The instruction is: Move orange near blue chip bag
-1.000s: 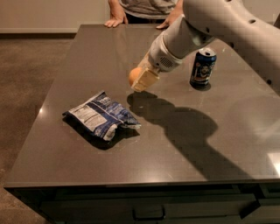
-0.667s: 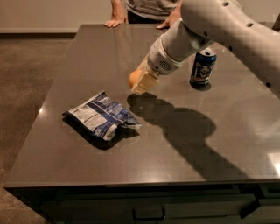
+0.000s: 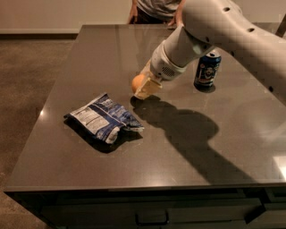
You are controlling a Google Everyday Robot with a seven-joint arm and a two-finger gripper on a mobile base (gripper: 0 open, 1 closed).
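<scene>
The orange (image 3: 136,82) is small, round and pale orange, beside the pale fingers of my gripper (image 3: 142,86) a little above the dark tabletop. The gripper is opening wide, at the end of the white arm that reaches in from the upper right. The blue chip bag (image 3: 103,118), crumpled blue and white foil with a white label panel, lies flat on the table down and to the left of the gripper, a short gap away.
An upright blue soda can (image 3: 207,68) stands to the right of the gripper, behind the arm. A person (image 3: 154,10) stands at the table's far edge. The dark table (image 3: 187,147) ends at a near edge, with drawers below.
The gripper and the orange have moved slightly left and down toward the chip bag. The bag and the can have not moved.
</scene>
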